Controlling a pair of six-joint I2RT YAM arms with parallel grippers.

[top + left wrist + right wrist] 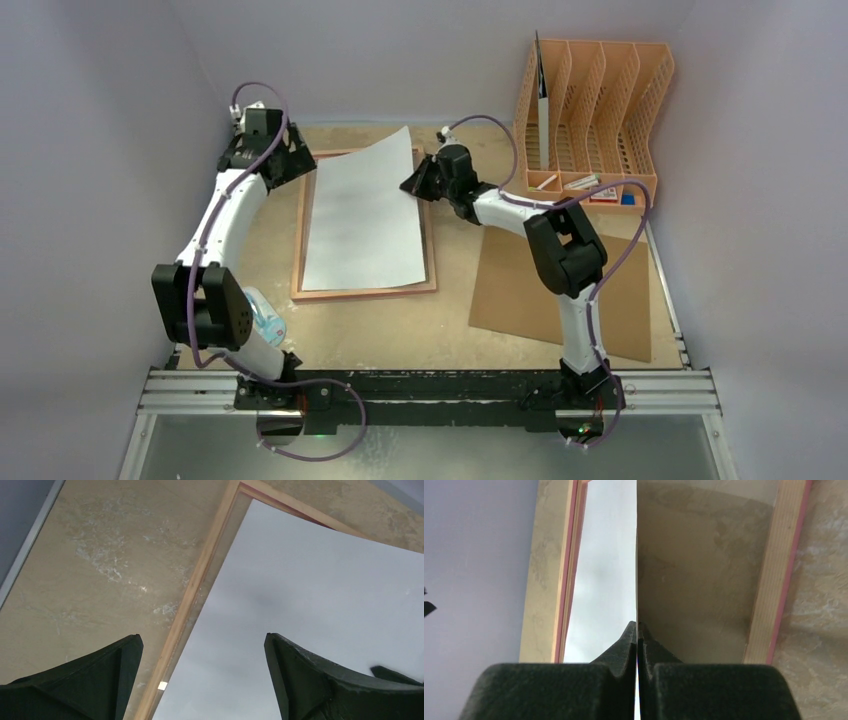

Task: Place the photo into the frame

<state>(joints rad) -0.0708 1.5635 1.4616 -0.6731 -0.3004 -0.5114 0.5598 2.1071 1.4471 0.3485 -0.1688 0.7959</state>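
Tabletop of mottled tan board fills the overhead view. It is boxed in by pale lilac-grey walls on three sides, and an aluminium rail along the near edge carries both arm bases. The frame lies flat left of centre. The photo rests in it white side up, skewed so that its far right corner rides over the frame's far rail. The left gripper hovers at the frame's far left corner, and the right gripper sits at the photo's right edge. A brown hardboard sheet lies flat to the right beneath the right arm, and an orange file rack stands in the far right corner. From the left wrist, the two dark fingers stand wide apart above the frame's wooden rail and the photo's left edge, holding nothing; scuffed tan surface spreads to the left. From the right wrist, the pads are pressed together on the photo's edge, which is seen edge-on. Tabletop and the frame's pink-trimmed rails show on either side, with wall at the left.
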